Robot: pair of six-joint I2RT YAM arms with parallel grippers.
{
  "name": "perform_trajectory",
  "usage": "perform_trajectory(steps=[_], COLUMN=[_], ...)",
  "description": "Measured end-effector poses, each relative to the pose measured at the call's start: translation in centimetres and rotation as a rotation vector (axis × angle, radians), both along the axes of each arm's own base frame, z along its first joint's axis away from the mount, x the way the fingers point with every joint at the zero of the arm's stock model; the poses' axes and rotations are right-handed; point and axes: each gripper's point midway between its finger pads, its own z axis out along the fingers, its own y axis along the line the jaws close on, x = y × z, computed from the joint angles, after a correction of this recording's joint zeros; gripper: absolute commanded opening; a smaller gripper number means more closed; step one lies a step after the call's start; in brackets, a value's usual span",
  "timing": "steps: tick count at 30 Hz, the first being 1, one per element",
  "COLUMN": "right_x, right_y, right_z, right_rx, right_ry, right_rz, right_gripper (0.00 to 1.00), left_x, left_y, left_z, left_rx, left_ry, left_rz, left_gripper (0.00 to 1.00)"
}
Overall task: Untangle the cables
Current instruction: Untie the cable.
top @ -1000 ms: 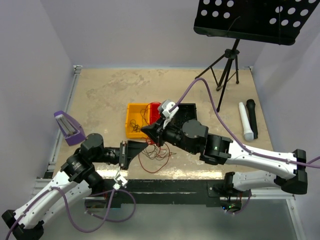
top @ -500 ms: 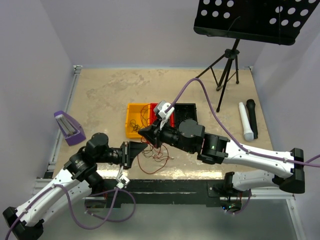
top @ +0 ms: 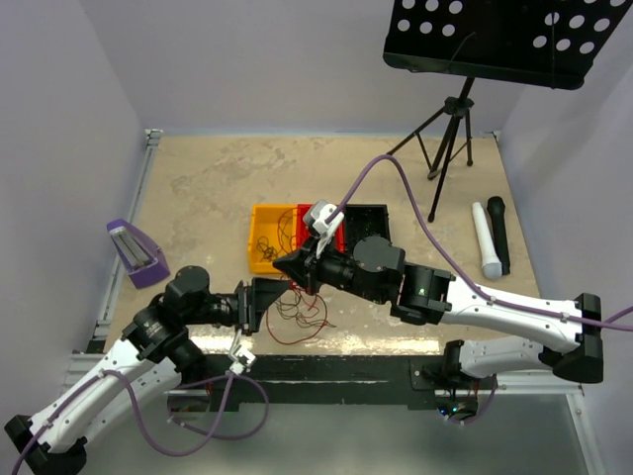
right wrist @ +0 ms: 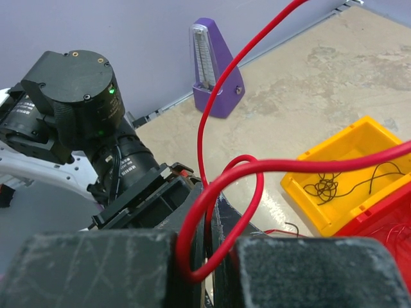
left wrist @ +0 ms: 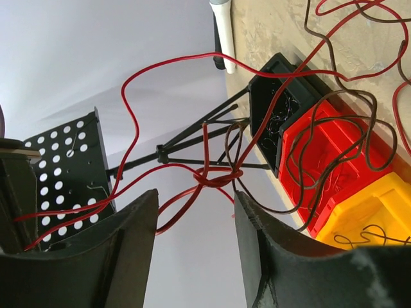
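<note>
Where the two arms meet in the lower centre of the overhead view, the left gripper [top: 259,302] stands with its jaws parted and nothing gripped. In its wrist view, red strands merely cross the gap. Just above it, the right gripper [top: 284,263] is clamped tight on a loop of red wire [right wrist: 221,186], held off the table [top: 198,178]. The cables [top: 305,312] hang from that grip and trail onto the surface, with red and dark strands twisted at a knot [left wrist: 218,178].

The step in hand appears to be drawing one strand free. The next move calls for the left jaws to close on a single strand beside the knot and pull away from the right.

Beyond, the yellow bin [top: 259,223], red bin [left wrist: 350,192] and black bin [top: 374,214] each hold coiled strands. Wires draped across their rims could snag. Farther off, a purple metronome [top: 134,252] sits at left, two microphones [top: 487,242] at right and a music stand [top: 495,40] at upper right, all well apart.
</note>
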Motion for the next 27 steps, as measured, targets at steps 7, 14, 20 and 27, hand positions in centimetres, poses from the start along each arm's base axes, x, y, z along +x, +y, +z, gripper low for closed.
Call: perform_trajectory(steps=[7, 14, 20, 27], right_x=[0.0, -0.5, -0.8, 0.5], right_y=[-0.4, -0.4, -0.1, -0.2], right_z=[-0.6, -1.0, -1.2, -0.8], right_rx=[-0.028, -0.044, -0.048, -0.033], right_ry=[0.009, 0.018, 0.024, 0.025], right_rz=[-0.001, 0.027, 0.059, 0.050], right_gripper=[0.00, 0.00, 0.00, 0.00], left_x=[0.6, 0.9, 1.0, 0.7], left_y=[0.2, 0.2, -0.2, -0.6], left_z=[0.6, 0.4, 0.0, -0.7], left_rx=[0.005, 0.014, 0.020, 0.022], left_ry=[0.066, 0.070, 0.035, 0.035], left_rz=[0.046, 0.057, 0.034, 0.002], left_gripper=[0.56, 0.44, 0.26, 0.04])
